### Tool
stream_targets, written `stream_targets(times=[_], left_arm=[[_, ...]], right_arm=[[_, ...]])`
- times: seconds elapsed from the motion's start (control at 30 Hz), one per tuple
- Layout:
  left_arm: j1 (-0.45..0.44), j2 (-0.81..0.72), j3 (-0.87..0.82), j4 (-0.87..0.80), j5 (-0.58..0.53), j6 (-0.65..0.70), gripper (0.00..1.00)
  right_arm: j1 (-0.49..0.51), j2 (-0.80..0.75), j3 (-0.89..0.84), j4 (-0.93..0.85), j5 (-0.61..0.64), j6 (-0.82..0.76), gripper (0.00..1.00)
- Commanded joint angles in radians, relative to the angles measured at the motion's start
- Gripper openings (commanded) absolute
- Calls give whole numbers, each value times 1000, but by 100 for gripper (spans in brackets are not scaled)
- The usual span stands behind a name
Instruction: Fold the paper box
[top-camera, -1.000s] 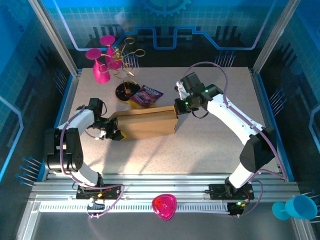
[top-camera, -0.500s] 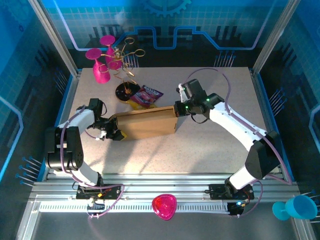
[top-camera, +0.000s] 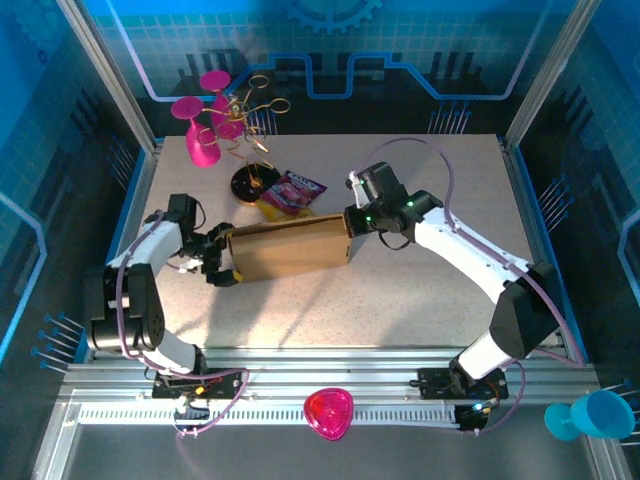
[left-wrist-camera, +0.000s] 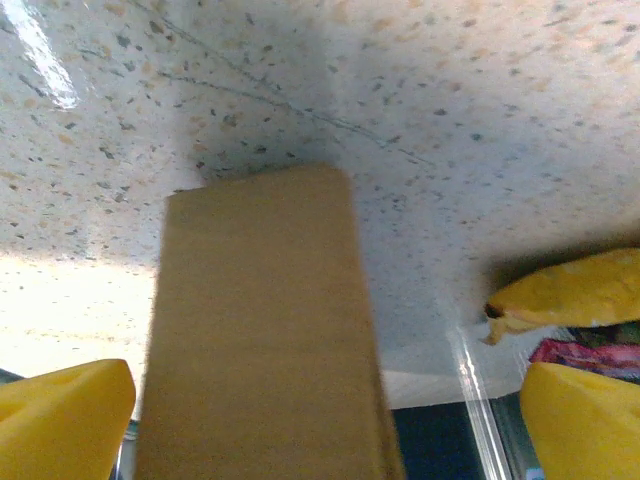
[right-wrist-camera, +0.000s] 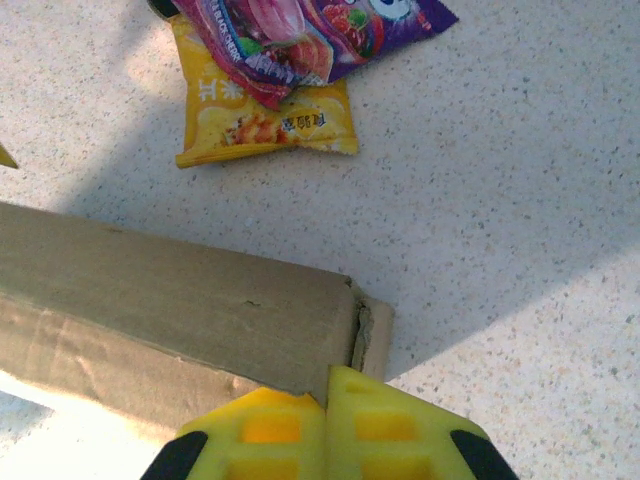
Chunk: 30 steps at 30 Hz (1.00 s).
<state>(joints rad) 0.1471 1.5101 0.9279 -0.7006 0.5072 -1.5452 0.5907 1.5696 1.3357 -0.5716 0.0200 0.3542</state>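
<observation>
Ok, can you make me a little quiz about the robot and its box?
1. True or false: the right pincer is shut.
2. What lies on the table just beyond the paper box? A) snack packets B) a spoon C) a ball
3. Fill in: the left pincer, at the box's end, is ____.
Key: 1 true; 2 A; 3 open.
</observation>
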Motion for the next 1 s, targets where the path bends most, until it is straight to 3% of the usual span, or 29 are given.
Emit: stream_targets(times=[0.0, 0.27, 0.5, 0.7, 0.77, 0.87, 0.97], left_arm=[[15, -58, -47, -16, -11, 54, 99], [49, -129, -84, -53, -26, 96, 99], [77, -160, 12, -192, -193, 283, 97], [92, -289, -21, -202, -343, 384, 65], [92, -328, 9, -240, -419, 443, 59], [79, -351, 91, -261, -504, 635, 55], [40, -355, 167, -167, -450, 925, 42]], right_arm=[[18, 66, 27, -89, 5, -21, 0], [20, 126, 103, -129, 30, -32, 0], [20, 202, 208, -221, 63, -27, 0], [20, 239, 265, -271, 93, -27, 0], [20, 244, 279, -272, 93, -31, 0], [20, 252, 297, -274, 90, -47, 0], [20, 258, 313, -280, 90, -64, 0]])
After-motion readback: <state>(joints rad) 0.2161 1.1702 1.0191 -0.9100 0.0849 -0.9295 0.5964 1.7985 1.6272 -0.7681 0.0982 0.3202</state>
